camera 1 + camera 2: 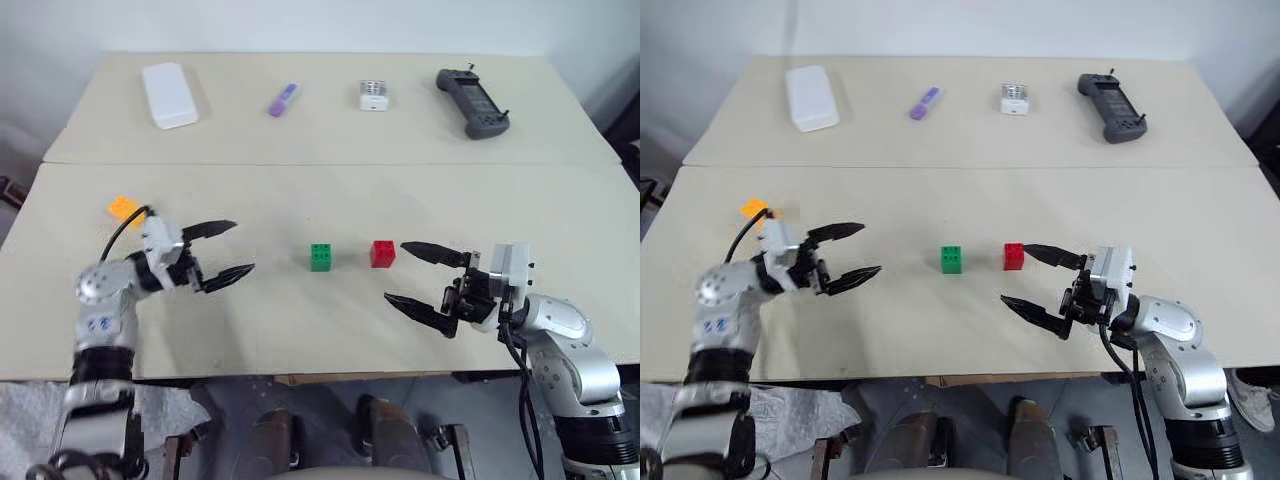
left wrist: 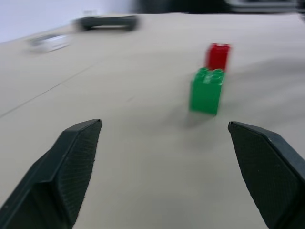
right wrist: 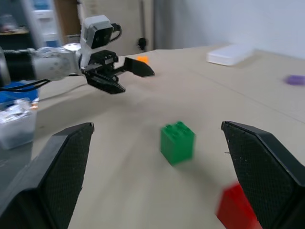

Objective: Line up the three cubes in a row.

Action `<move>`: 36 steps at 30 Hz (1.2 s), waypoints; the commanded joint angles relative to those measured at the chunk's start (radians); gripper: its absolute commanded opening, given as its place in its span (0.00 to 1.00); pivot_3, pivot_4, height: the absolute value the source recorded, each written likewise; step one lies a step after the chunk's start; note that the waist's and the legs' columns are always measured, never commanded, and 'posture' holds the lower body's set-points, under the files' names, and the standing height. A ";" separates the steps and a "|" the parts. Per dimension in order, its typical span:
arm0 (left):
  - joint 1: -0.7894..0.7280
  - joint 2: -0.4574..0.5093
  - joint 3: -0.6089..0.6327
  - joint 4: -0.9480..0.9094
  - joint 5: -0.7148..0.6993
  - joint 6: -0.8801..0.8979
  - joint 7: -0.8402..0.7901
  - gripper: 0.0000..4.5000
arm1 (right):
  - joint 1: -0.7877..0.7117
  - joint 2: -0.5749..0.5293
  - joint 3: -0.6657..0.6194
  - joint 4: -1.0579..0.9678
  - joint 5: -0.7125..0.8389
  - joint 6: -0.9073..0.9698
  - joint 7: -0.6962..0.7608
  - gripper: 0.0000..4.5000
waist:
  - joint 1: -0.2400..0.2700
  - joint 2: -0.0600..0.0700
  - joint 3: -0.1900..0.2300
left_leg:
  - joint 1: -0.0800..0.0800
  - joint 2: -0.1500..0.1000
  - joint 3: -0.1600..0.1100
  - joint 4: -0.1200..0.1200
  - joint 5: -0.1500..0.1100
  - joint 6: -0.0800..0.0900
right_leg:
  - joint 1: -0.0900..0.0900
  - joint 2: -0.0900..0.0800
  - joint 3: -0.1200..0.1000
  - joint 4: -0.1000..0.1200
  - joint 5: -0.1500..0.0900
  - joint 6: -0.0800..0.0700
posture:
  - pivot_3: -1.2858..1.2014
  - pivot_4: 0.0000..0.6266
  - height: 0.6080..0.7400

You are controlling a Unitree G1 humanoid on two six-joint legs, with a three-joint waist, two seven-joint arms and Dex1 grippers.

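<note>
My left fingers [image 1: 213, 251] and right fingers [image 1: 418, 277] both stood spread wide, grasping nothing. The green cube [image 1: 321, 257] and red cube [image 1: 382, 253] sat side by side between them on the surface [image 1: 300, 320]. The orange-yellow cube [image 1: 123, 208] lay apart behind my left wrist. At the far edge lay a white box [image 1: 169, 94], purple marker [image 1: 283, 99] and black handset [image 1: 473, 102].
</note>
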 commanded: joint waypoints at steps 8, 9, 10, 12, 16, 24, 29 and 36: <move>0.457 -0.219 0.407 -0.288 -0.138 0.035 0.514 1.00 | -0.197 0.065 0.119 0.122 -0.078 -0.092 0.099 1.00 | 0.025 -0.001 0.000 | 0.001 0.000 -0.006 0.000 -0.001 -0.002 | 0.003 0.000 -0.001 -0.002 -0.001 -0.001 | 0.52 0.24 1.00; 0.469 -0.224 0.412 -0.291 -0.142 0.035 0.528 1.00 | -0.205 0.067 0.121 0.127 -0.079 -0.093 0.103 1.00 | 0.029 -0.001 0.000 | 0.000 -0.001 -0.006 0.000 -0.001 -0.002 | 0.003 -0.001 -0.002 -0.002 -0.001 -0.001 | 0.52 0.24 1.00; 0.475 -0.223 0.413 -0.290 -0.136 0.034 0.542 1.00 | -0.211 0.068 0.121 0.130 -0.079 -0.093 0.107 1.00 | 0.030 -0.001 0.000 | 0.001 -0.001 -0.006 0.001 -0.001 -0.002 | 0.003 -0.001 -0.002 -0.002 -0.001 -0.001 | 0.52 0.24 1.00; 0.464 -0.203 0.397 -0.289 -0.131 0.044 0.548 1.00 | -0.217 0.071 0.122 0.135 -0.080 -0.092 0.109 1.00 | 0.030 -0.001 0.000 | 0.001 -0.001 -0.006 0.001 -0.001 -0.002 | 0.003 -0.001 -0.002 -0.002 -0.001 -0.001 | 0.52 0.24 1.00; 0.328 -0.077 0.329 -0.194 -0.124 0.118 0.509 1.00 | -0.219 0.072 0.118 0.140 -0.083 -0.092 0.108 1.00 | 0.032 -0.001 0.000 | 0.000 -0.001 -0.006 0.000 -0.002 -0.003 | 0.003 0.000 -0.005 0.000 -0.001 -0.002 | 0.52 0.24 1.00; -0.137 0.219 0.154 0.396 0.009 0.091 0.344 1.00 | -0.201 0.070 0.100 0.116 -0.091 -0.092 0.072 1.00 | 0.007 0.000 -0.001 | 0.000 -0.001 -0.003 -0.001 -0.001 -0.003 | -0.002 0.001 -0.009 0.004 -0.002 -0.003 | 0.52 0.24 1.00; -0.351 0.278 0.064 0.687 0.083 0.023 0.263 1.00 | -0.157 0.064 0.088 0.066 -0.090 -0.083 0.031 1.00 | -0.002 -0.001 -0.001 | 0.001 -0.002 0.002 -0.002 -0.003 -0.002 | -0.002 0.001 -0.019 0.004 -0.002 -0.003 | 0.52 0.24 1.00; -0.497 0.304 0.007 0.915 0.147 -0.026 0.235 1.00 | -0.105 0.057 0.081 -0.005 -0.091 -0.067 -0.020 1.00 | -0.009 -0.001 -0.001 | 0.001 -0.003 0.004 -0.003 -0.003 -0.002 | -0.002 0.001 -0.024 0.003 -0.002 -0.003 | 0.52 0.24 1.00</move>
